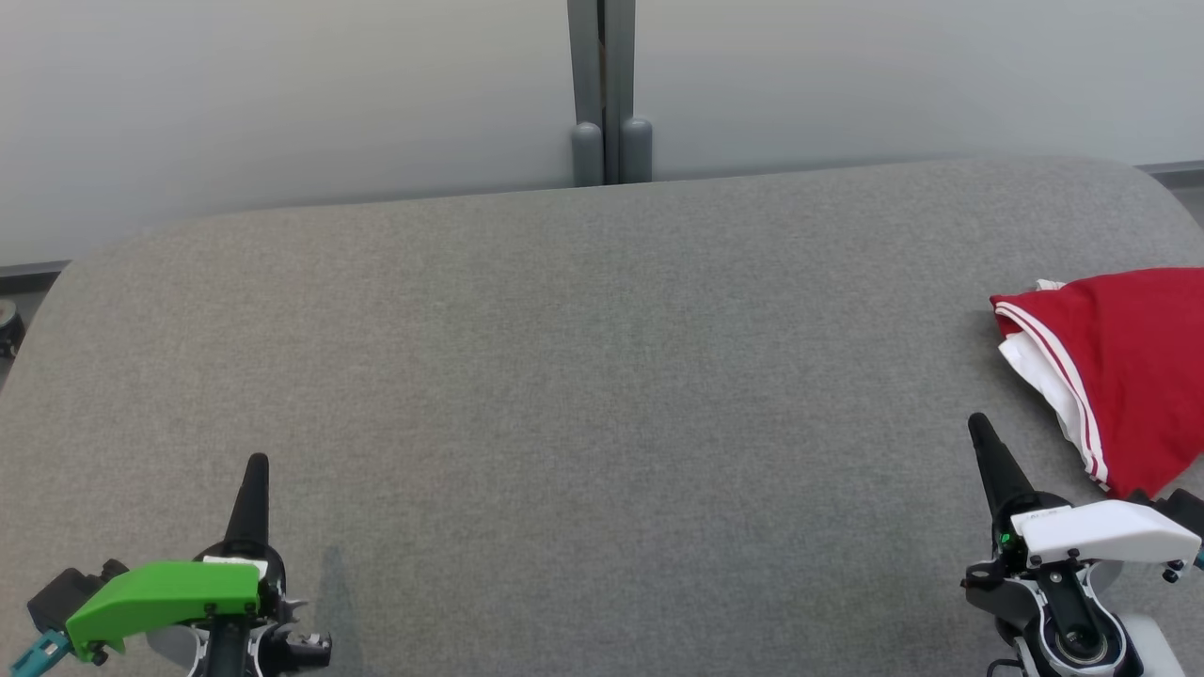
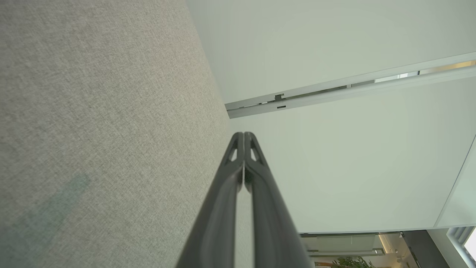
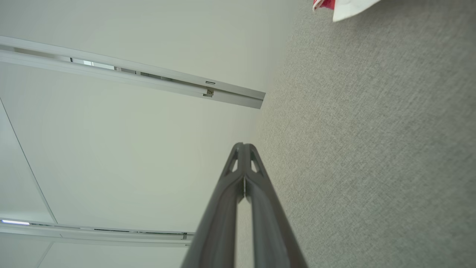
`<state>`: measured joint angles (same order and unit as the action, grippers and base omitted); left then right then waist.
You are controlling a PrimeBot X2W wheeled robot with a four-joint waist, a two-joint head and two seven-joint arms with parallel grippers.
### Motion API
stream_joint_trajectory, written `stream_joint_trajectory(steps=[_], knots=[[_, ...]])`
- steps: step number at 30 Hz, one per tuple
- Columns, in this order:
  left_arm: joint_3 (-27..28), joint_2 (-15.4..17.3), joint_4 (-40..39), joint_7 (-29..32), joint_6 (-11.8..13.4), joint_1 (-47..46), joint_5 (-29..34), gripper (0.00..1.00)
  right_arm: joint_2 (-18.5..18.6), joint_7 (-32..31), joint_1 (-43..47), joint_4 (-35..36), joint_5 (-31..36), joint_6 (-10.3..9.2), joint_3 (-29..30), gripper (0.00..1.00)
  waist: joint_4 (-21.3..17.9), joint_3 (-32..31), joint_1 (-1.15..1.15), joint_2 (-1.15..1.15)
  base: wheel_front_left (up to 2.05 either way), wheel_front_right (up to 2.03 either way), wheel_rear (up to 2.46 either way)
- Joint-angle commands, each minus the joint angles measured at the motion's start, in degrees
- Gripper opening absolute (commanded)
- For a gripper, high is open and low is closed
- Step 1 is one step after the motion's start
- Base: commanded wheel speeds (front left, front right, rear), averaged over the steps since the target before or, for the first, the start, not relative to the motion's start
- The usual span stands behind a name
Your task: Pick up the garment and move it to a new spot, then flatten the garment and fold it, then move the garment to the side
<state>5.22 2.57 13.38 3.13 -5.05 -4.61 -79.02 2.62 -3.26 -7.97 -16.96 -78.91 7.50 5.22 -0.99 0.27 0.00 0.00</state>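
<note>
Garment [image 1: 1119,376]: right side cut off by head view's edge; fold count not legible. Right wrist view: one corner at top edge, rest cut off. Desk [image 1: 564,376]: near edge cut off.

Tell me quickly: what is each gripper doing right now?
Left gripper: closed, holding nothing.
Right gripper: closed, holding nothing; the red garment lies beside it on the table.
</note>
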Motion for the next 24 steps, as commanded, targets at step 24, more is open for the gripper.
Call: stream_joint_trajectory(steps=[24], knots=[[1.4, 0.5, -0.9, 3.0, -0.9, -2.1, -11.3, 0.0, 0.4, -2.9, 1.2, 2.2, -11.4, -0.02, 1.4, 0.0, 0.8, -0.3, 0.0, 0.0, 0.0, 0.0, 0.0]])
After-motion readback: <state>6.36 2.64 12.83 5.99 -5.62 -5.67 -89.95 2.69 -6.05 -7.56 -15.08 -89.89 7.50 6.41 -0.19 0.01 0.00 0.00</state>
